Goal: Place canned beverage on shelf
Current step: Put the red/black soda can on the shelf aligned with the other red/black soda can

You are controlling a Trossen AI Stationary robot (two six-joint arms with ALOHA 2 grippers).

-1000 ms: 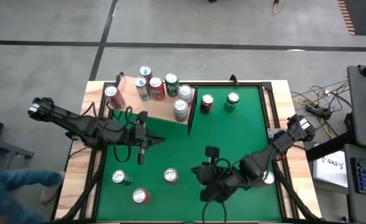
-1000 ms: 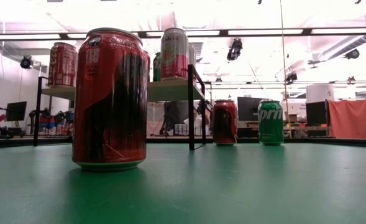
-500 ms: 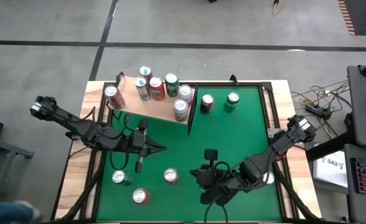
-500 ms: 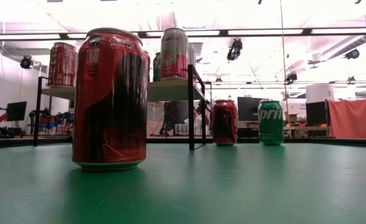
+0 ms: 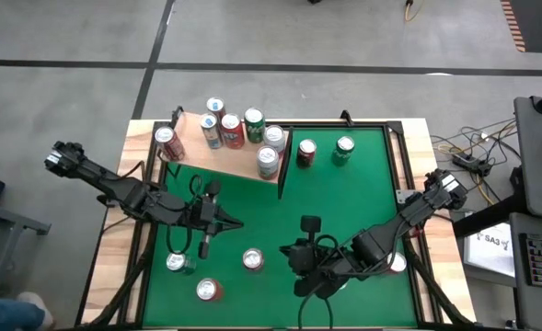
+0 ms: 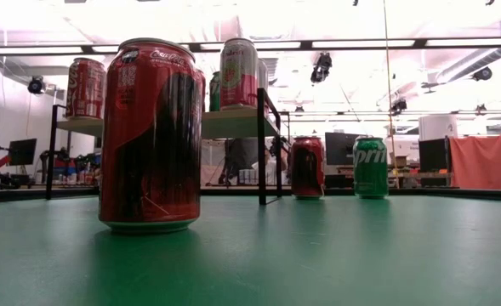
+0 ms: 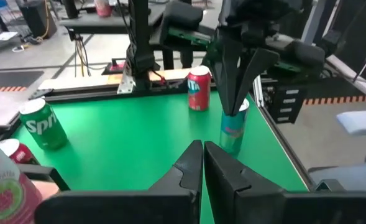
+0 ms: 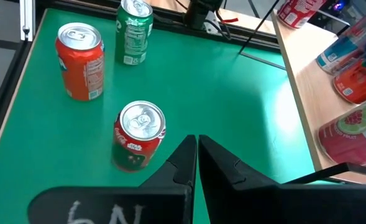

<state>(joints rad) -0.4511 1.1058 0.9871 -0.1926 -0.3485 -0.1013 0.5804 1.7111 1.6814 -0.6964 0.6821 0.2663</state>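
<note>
Left gripper (image 5: pixel 236 222): over the green table (image 5: pixel 344 211), just below the shelf. Its fingers (image 7: pixel 189 165) are pressed tight together and hold nothing.
Shelf (image 5: pixel 192 147): a pale wood board at the far left corner of the table, with a thin dark end panel (image 5: pixel 284 164) on its right side.
Cans on the shelf: seven stand on the board. A red and white one (image 5: pixel 167 142) is at the left end. A silver-topped can (image 5: pixel 215 108), a blue one (image 5: pixel 211 131), a red one (image 5: pixel 233 131) and a green one (image 5: pixel 254 122) crowd the far edge. Two cans stand by the end panel.
Cans beside the shelf: a dark red can (image 5: pixel 306 152) and a green Sprite can (image 5: pixel 344 148) stand on the table, just right of the panel.
Near cans: a green can (image 5: pixel 177 262), an orange can (image 5: pixel 208 291) and a red can (image 5: pixel 253 260) stand on the table near the front edge.
Right gripper (image 5: pixel 300 252): over the front middle of the table, near the red can. Its fingers (image 8: pixel 186 163) are squeezed together with nothing between them.
</note>
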